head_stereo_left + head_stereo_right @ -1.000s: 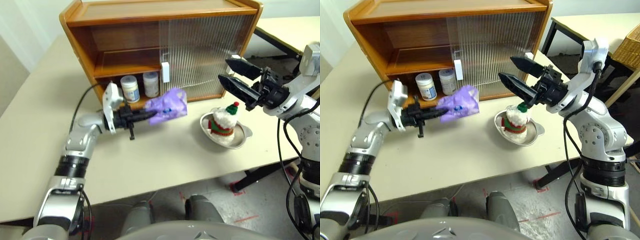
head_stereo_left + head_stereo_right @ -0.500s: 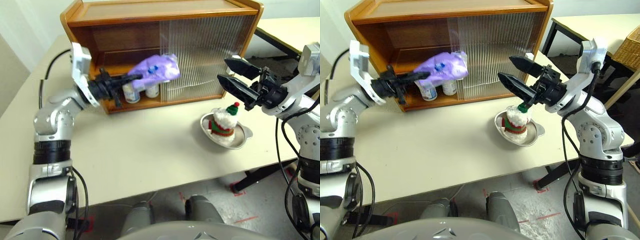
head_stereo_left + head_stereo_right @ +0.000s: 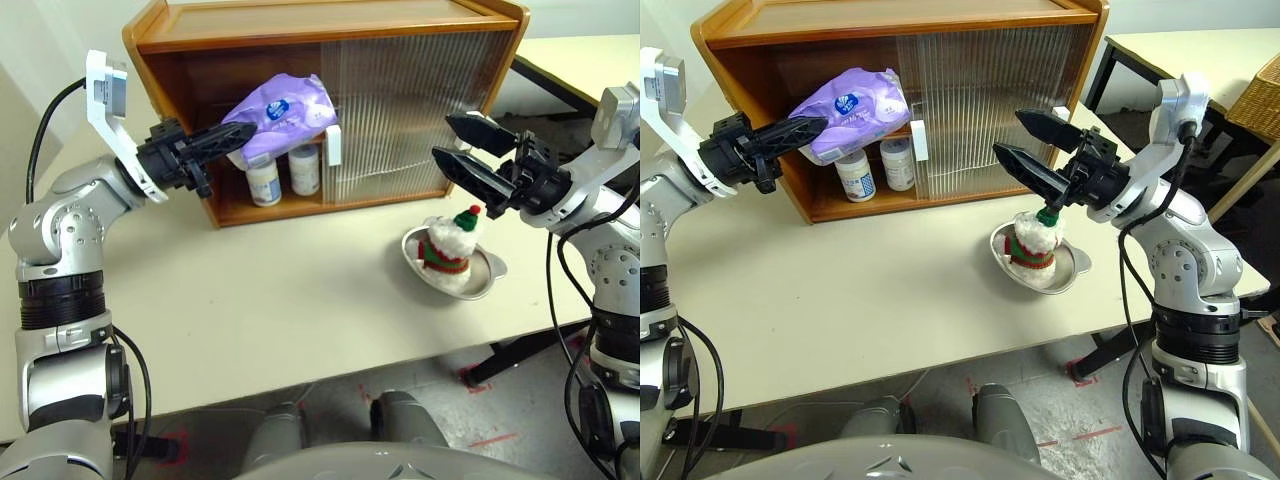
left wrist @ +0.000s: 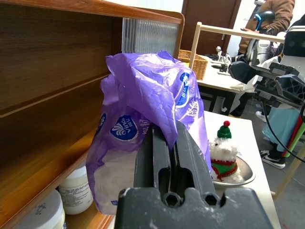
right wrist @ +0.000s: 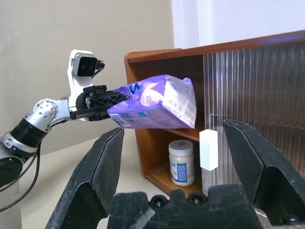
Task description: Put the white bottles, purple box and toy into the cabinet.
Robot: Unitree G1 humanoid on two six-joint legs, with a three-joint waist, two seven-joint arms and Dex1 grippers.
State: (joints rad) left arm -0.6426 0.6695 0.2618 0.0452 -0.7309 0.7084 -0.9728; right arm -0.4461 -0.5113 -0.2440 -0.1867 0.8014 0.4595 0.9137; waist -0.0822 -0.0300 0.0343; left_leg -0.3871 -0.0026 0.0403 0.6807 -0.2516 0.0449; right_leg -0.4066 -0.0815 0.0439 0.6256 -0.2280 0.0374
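My left gripper (image 3: 235, 135) is shut on the crinkled end of the purple box (image 3: 283, 115) and holds it up in front of the open left half of the cabinet (image 3: 330, 25), at the height of the shelf. Two white bottles (image 3: 264, 183) (image 3: 303, 168) stand side by side on the cabinet's floor below it. The toy (image 3: 447, 242) sits upright in a silver dish (image 3: 485, 275) on the table to the right. Above and just behind the toy, my right gripper (image 3: 444, 138) is open and empty, pointing toward the cabinet.
The ribbed sliding doors with a white handle (image 3: 331, 145) cover the cabinet's right half. A second table and a wicker basket (image 3: 1260, 90) stand at the back right. The table's front edge runs close below the dish.
My left arm has lifted the purple box from low in front of the bottles up and to the left, to shelf height. The right arm and the toy have not moved.
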